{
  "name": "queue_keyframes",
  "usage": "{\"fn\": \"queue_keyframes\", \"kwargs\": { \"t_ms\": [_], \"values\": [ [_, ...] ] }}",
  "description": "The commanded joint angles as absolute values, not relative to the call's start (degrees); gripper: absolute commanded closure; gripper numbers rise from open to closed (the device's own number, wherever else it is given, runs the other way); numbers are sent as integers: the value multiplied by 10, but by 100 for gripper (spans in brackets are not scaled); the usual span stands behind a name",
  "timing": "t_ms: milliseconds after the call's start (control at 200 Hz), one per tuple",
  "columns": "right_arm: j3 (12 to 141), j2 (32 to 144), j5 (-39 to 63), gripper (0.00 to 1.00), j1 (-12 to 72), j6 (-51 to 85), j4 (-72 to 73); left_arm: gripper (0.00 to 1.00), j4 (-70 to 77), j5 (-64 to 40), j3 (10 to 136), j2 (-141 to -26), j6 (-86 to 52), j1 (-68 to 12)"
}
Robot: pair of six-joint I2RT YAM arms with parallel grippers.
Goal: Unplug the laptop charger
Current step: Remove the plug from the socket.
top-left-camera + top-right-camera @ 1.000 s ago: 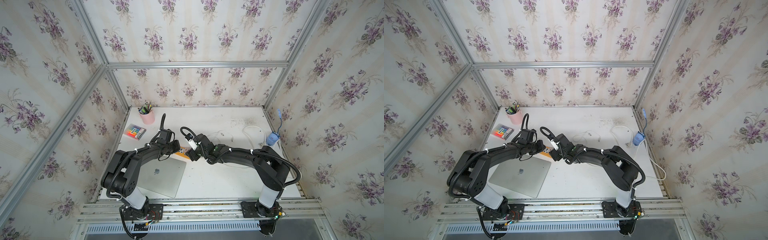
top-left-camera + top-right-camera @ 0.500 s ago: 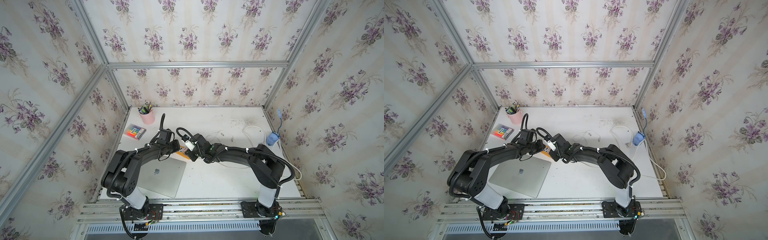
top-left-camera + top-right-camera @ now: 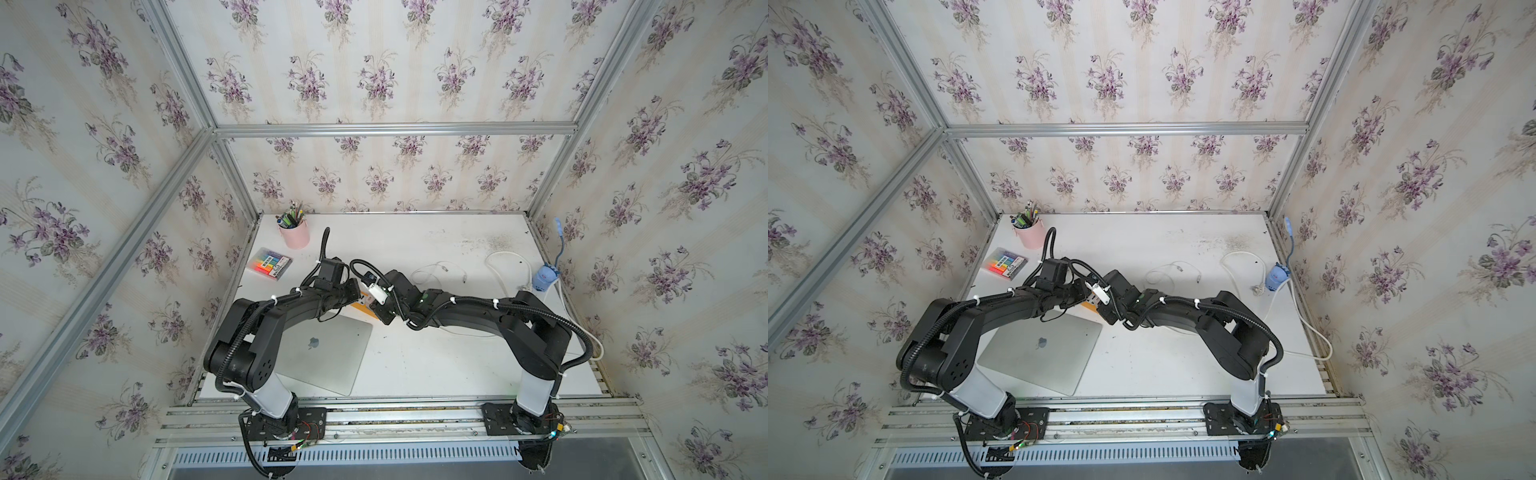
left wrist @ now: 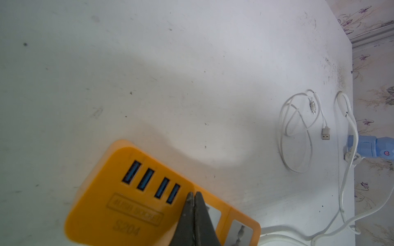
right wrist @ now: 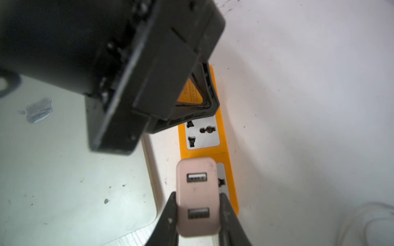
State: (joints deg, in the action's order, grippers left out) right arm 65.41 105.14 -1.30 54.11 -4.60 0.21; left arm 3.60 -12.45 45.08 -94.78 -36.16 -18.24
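The laptop charger (image 5: 197, 198), a small pinkish-beige cube with two USB ports on its face, stands over the end socket of the orange power strip (image 5: 221, 138). My right gripper (image 5: 198, 193) is shut on its two sides. Its prongs are hidden. My left gripper (image 4: 193, 192) is shut, its tips pressed on top of the orange power strip (image 4: 119, 208) beside the blue USB ports. In both top views the two wrists meet over the strip (image 3: 362, 300) (image 3: 1086, 305) and partly hide the charger.
A closed silver laptop (image 3: 328, 353) lies beside the strip, under the left arm. A thin white cable (image 3: 440, 270), a thick white cord (image 3: 509, 266) and a blue gadget (image 3: 545, 279) lie to the right. A pink pen cup (image 3: 295, 235) and a highlighter box (image 3: 270, 264) sit at the back left.
My right gripper moved left over the strip and closed its jaws on the charger. The left arm has stayed on the strip.
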Motion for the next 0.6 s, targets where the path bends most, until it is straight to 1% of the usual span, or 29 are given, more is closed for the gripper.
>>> {"fn": "queue_keyframes", "kwargs": {
  "t_ms": [0, 195, 315, 390, 475, 570, 595],
  "values": [
    [642, 1030, -58, 100, 545, -66, 39, 94, -86, -78, 444, -960, -368, -182],
    [621, 1005, -68, 100, 545, -57, 67, 95, -78, -80, 437, -970, -371, -182],
    [630, 992, -104, 100, 540, -41, 34, 95, -76, -86, 439, -971, -369, -183],
    [627, 965, -119, 100, 518, -12, 0, 94, -80, -87, 442, -965, -366, -183],
    [600, 913, -90, 100, 448, 58, -39, 94, -83, -85, 444, -953, -359, -183],
    [530, 832, 23, 100, 321, 143, -41, 93, -84, -87, 446, -943, -348, -183],
    [505, 813, 54, 100, 271, 159, -29, 92, -84, -87, 446, -941, -347, -183]
  ]
}}
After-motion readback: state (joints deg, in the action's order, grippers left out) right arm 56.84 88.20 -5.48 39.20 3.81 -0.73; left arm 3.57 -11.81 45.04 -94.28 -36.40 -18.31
